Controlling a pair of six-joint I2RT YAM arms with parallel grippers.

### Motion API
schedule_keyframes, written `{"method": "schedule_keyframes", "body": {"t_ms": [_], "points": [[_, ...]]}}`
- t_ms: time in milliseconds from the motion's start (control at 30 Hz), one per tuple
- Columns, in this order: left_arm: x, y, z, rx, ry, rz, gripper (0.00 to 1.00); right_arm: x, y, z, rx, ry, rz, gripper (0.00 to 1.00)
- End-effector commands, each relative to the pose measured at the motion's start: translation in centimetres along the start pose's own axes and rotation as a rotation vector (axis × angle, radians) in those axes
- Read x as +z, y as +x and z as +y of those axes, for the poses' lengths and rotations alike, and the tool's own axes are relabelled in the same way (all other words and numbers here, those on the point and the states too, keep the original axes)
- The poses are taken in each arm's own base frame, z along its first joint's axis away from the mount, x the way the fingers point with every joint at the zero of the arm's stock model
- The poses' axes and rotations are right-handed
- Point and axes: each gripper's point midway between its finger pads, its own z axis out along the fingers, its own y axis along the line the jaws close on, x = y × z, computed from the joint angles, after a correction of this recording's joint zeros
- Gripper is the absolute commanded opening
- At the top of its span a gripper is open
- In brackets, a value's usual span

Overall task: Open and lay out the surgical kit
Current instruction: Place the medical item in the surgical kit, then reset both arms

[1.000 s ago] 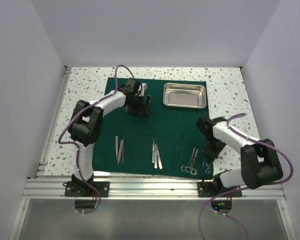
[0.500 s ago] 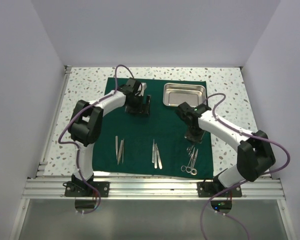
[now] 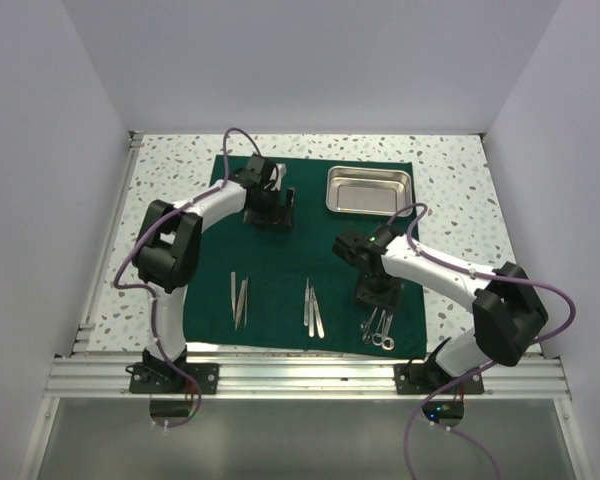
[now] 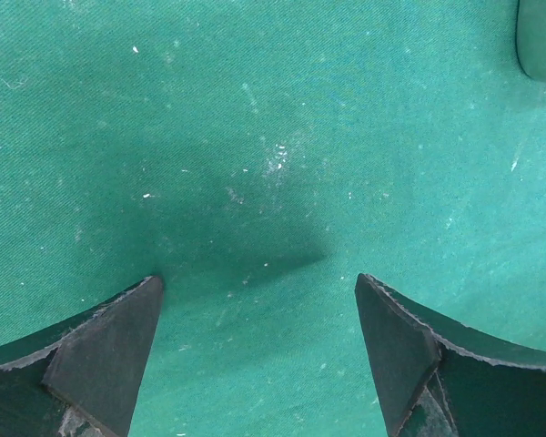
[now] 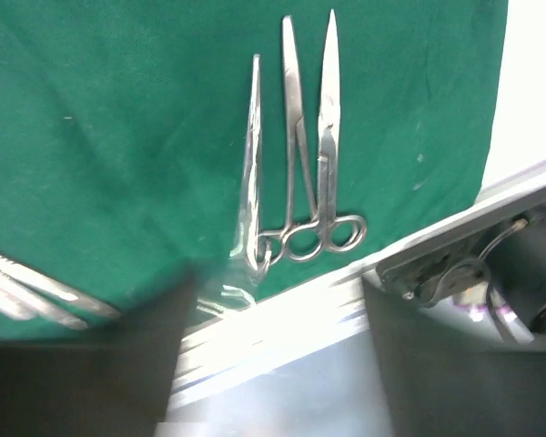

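Now the right gripper (image 3: 372, 296), released and empty, has swung inward; slim silver ring-handled instruments (image 5: 296, 182) lie beneath it, probably next for spacing. Left gripper (image 4: 259, 291): released.

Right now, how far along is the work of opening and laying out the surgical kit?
Done: the green cloth lies spread flat, the steel tray sits on its far right part, and the left tweezers, middle tweezers and ring-handled instruments lie in a row near the front. In hand: nothing; the left gripper and right gripper are open. Left: perhaps spacing the ring-handled instruments, which lie close together.
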Motion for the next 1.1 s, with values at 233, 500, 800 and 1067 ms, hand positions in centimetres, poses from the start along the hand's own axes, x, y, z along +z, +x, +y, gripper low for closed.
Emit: {"method": "schedule_keyframes", "body": {"t_ms": [233, 500, 800, 1067], "points": [[-4.1, -3.3, -1.0, 0.032, 0.011, -0.123, 0.92, -4.6, -3.2, 2.4, 0.005, -0.175, -0.128, 0.99], [-9.0, -4.8, -0.9, 0.028, -0.040, -0.201, 0.92, -18.4, -9.2, 0.2, -0.128, -0.400, -0.444, 0.99], [-25.6, -4.8, 1.1, -0.073, -0.178, -0.615, 0.92, -25.4, -10.2, -4.4, -0.042, -0.759, -0.745, 0.99], [-35.1, 0.6, 1.5, -0.225, -0.113, -0.809, 0.93, -24.8, -7.9, -8.4, -0.022, -0.807, -0.724, 0.99]]}}
